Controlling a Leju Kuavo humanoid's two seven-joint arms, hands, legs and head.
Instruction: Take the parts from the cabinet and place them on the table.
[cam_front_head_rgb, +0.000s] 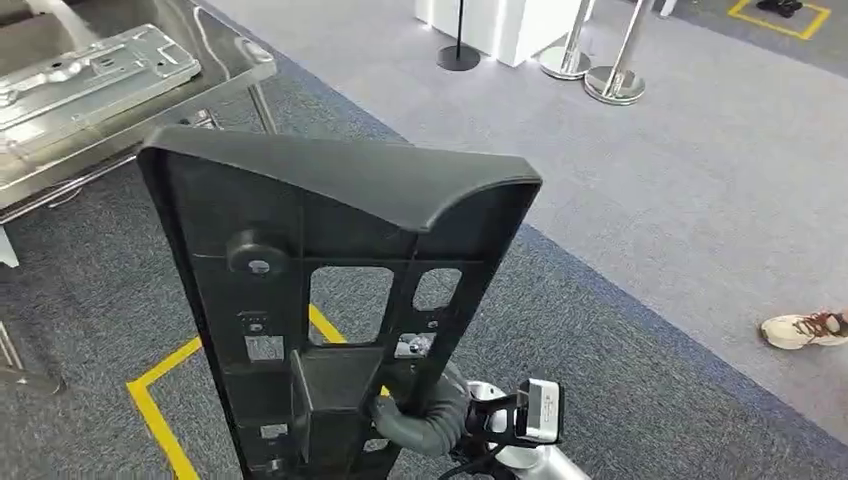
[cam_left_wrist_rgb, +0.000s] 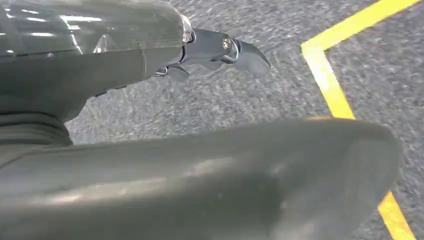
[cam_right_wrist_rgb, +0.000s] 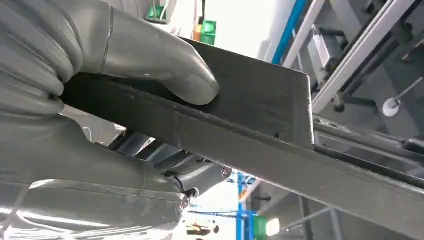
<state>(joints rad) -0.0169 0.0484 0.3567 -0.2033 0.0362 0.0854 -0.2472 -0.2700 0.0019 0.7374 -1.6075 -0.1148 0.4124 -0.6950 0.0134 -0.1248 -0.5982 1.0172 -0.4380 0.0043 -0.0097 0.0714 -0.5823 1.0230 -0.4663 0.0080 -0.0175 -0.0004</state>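
from the head view i see a large black plastic panel (cam_front_head_rgb: 300, 250) held upright in the middle of my picture, its curved top lip toward 12 o'clock and its ribbed back side facing me, with two cut-out windows and a round boss on it. my right robot hand (cam_front_head_rgb: 415, 415) sits at about 6 o'clock, clamped on the lower part of the panel; the grey ribbed cover wraps in from the right side of the panel's square block. in the right wrist view the thick grey thumb (cam_right_wrist_rgb: 165, 70) presses flat on one face of the panel's edge (cam_right_wrist_rgb: 260, 115) while darker fingers (cam_right_wrist_rgb: 200, 175) curl under the other face, so that robot hand is pinching the panel.

in the left wrist view my left robot hand (cam_left_wrist_rgb: 215, 50) hangs over grey carpet (cam_left_wrist_rgb: 225, 100), its dark fingers open with nothing between them, and a yellow floor line (cam_left_wrist_rgb: 330, 90) runs just beyond. a broad dark rounded shape takes up the lower part of that view; i cannot tell what it is.

at 10 o'clock in the head view is the shiny metal table (cam_front_head_rgb: 215, 40), with a pressed metal sheet part (cam_front_head_rgb: 90, 75) lying on it. a yellow line corner (cam_front_head_rgb: 150, 390) shows on the carpet at 8 o'clock. chrome stanchion bases (cam_front_head_rgb: 610, 85) stand at 1 o'clock, and a person's shoe (cam_front_head_rgb: 805, 328) is at 3 o'clock.
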